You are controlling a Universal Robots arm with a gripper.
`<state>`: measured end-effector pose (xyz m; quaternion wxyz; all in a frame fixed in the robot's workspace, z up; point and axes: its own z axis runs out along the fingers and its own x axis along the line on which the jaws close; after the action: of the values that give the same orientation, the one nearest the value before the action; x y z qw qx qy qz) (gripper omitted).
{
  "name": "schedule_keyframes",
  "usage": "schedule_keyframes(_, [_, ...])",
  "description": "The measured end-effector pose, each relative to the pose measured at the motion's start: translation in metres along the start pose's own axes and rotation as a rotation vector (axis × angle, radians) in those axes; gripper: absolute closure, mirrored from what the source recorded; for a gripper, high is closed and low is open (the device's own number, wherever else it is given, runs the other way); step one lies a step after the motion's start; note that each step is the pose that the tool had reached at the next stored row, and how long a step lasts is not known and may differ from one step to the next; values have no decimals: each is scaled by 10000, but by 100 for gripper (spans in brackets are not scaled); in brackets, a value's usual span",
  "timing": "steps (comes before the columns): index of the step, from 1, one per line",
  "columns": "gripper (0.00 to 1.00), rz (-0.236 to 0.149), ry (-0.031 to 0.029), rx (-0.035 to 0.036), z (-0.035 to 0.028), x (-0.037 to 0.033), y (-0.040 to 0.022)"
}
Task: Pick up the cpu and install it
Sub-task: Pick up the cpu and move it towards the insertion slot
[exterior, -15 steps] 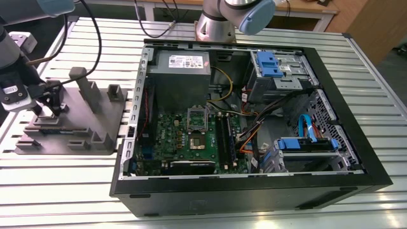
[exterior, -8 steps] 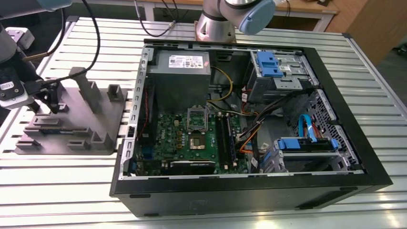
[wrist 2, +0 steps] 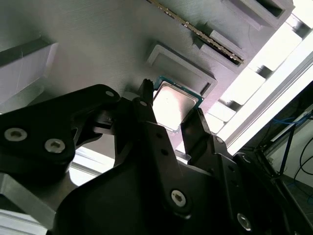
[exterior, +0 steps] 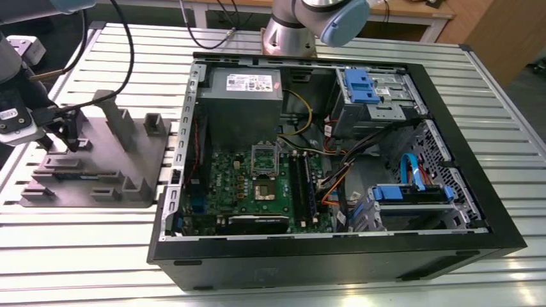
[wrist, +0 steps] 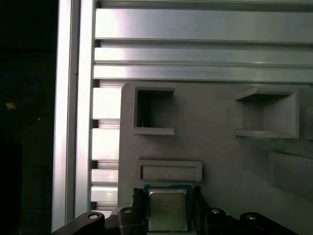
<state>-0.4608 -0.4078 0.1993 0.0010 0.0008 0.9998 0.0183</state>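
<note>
The fingers (wrist: 139, 205) clasp the cpu (wrist: 167, 209) by two opposite edges, so it lies flat between them on the gray fixture (exterior: 145, 160) by the worktop's (exterior: 85, 256) edge at the exterior view's left.

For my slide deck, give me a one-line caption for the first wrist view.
Gripper straddling the cpu on the gray parts fixture.
</note>
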Motion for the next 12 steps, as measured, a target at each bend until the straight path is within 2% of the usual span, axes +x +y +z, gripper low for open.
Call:
schedule_keyframes(8, [53,0,0,0,-3,0,0])
schedule_keyframes(12, [53,0,2,1,-63,0,2])
